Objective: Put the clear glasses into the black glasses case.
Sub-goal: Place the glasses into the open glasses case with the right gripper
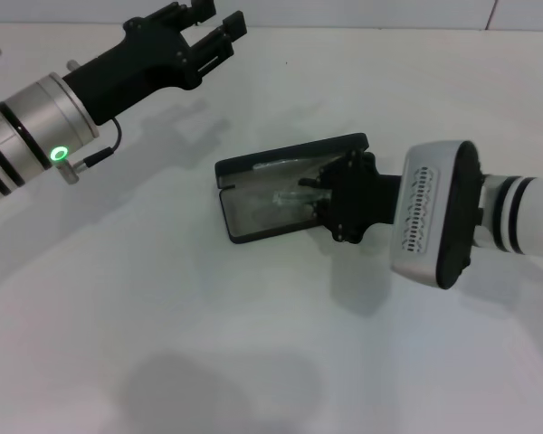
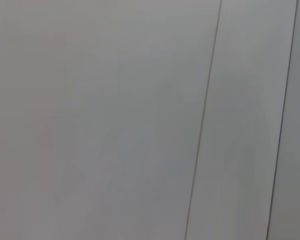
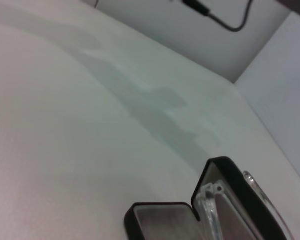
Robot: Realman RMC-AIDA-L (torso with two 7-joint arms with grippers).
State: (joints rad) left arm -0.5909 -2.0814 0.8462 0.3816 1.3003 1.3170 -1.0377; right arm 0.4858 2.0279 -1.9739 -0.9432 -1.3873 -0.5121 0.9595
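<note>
The black glasses case (image 1: 253, 226) lies open in the middle of the white table, its lid (image 1: 290, 154) tipped back toward the far side. The clear glasses (image 1: 285, 199) are held over the grey-lined tray. My right gripper (image 1: 319, 197) is at the case's right end, closed on that end of the glasses. The right wrist view shows the open case (image 3: 162, 216) from close by, with the clear glasses (image 3: 211, 202) against the inside of its raised half. My left gripper (image 1: 219, 20) hangs open and empty above the far left of the table, well away from the case.
White tabletop (image 1: 208, 344) surrounds the case on all sides. The left wrist view holds only pale wall panels (image 2: 140, 120). A white wall stands beyond the table's far edge, and a dark cable is on my left arm.
</note>
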